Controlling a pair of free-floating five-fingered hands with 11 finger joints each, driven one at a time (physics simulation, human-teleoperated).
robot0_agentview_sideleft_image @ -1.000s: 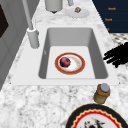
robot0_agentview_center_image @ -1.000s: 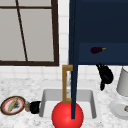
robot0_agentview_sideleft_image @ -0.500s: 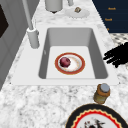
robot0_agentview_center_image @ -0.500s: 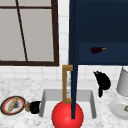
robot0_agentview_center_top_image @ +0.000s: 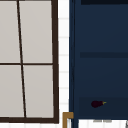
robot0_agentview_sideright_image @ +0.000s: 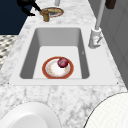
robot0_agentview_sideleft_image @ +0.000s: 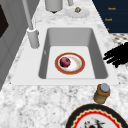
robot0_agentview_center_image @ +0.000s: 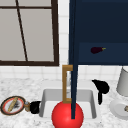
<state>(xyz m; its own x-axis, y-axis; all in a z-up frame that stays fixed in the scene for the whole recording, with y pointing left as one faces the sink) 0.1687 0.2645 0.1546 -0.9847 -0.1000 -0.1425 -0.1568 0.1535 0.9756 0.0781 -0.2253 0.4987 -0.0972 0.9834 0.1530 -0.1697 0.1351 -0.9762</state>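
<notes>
My right hand (robot0_agentview_center_image: pixel 101 87) hangs open over the right rim of the sink (robot0_agentview_center_image: pixel 91 96), fingers drooping, holding nothing. Above it a dark eggplant (robot0_agentview_center_image: pixel 97 50) lies on the lower shelf of the navy wall cabinet (robot0_agentview_center_image: pixel 105 25); the upper view shows the eggplant (robot0_agentview_center_top_image: pixel 97 103) too. The cabinet door (robot0_agentview_center_image: pixel 73 62) stands open, edge-on, with a brass handle (robot0_agentview_center_image: pixel 65 85). My left hand (robot0_agentview_center_image: pixel 35 107) floats open by a small jar (robot0_agentview_center_image: pixel 27 106) left of the sink. It is the left hand (robot0_agentview_sideleft_image: pixel 116 55) with straight spread fingers off the counter's front, and the left hand (robot0_agentview_sideright_image: pixel 26 5) near the jar (robot0_agentview_sideright_image: pixel 45 15).
In the sink basin (robot0_agentview_sideleft_image: pixel 72 37) a red-rimmed plate (robot0_agentview_sideleft_image: pixel 81 68) carries a dark red round fruit (robot0_agentview_sideleft_image: pixel 65 62). A large red ball (robot0_agentview_center_image: pixel 62 117) sits low before the sink. The faucet (robot0_agentview_sideleft_image: pixel 32 37) stands behind. A patterned plate (robot0_agentview_center_image: pixel 12 105) lies left; a white plate (robot0_agentview_center_image: pixel 117 110) and grey canister (robot0_agentview_center_image: pixel 123 82) are at the right.
My right hand has come down from just under the cabinet toward the sink's right rim. The left hand and the eggplant have stayed where they were.
</notes>
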